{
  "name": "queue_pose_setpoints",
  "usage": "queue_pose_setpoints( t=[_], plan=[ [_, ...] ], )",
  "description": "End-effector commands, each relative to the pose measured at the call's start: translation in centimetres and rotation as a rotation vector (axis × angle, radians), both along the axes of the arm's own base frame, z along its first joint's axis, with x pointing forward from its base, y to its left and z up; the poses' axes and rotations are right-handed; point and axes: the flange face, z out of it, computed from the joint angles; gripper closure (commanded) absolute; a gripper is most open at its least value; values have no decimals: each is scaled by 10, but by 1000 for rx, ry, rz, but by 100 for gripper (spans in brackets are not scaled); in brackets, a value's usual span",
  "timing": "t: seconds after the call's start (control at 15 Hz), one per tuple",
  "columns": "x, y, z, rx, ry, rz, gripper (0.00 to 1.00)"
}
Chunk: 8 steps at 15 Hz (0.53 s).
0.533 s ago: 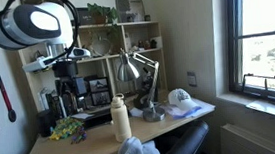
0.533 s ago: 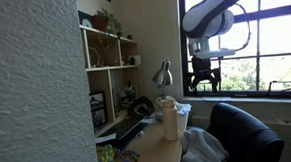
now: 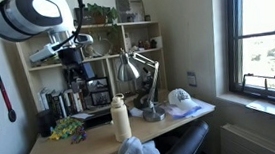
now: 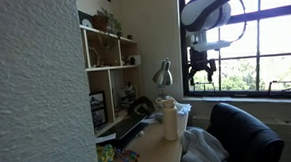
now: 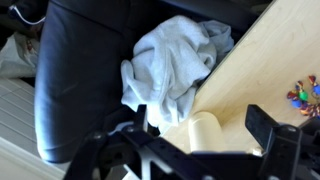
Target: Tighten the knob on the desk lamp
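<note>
Gripper (image 3: 73, 73) hangs high, desk lamp (image 3: 135, 75) untouched.
Jaws spread, empty, likely readied for knob; lamp at 4 o'clock on bench (image 3: 42, 153).

On the desk lamp (image 3: 127, 68) the knob is too small to pick out in both exterior views. In an exterior view its lower part hides behind the white bottle (image 4: 170, 118). In the wrist view the pincer (image 5: 200, 145) is dark, blurred and cut by the bottom edge.
</note>
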Motion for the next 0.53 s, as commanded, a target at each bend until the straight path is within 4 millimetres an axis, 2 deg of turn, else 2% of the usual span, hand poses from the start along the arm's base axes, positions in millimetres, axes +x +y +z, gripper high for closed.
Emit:
queue_pose_setpoints(
  t=[0.0,0.27,0.47],
  plan=[
    [48,-18,55,-39,-106,42,0],
    [95,-33,107,-37,-213,108,0],
    [127,-39,131,-21,-256,158,0]
  ],
)
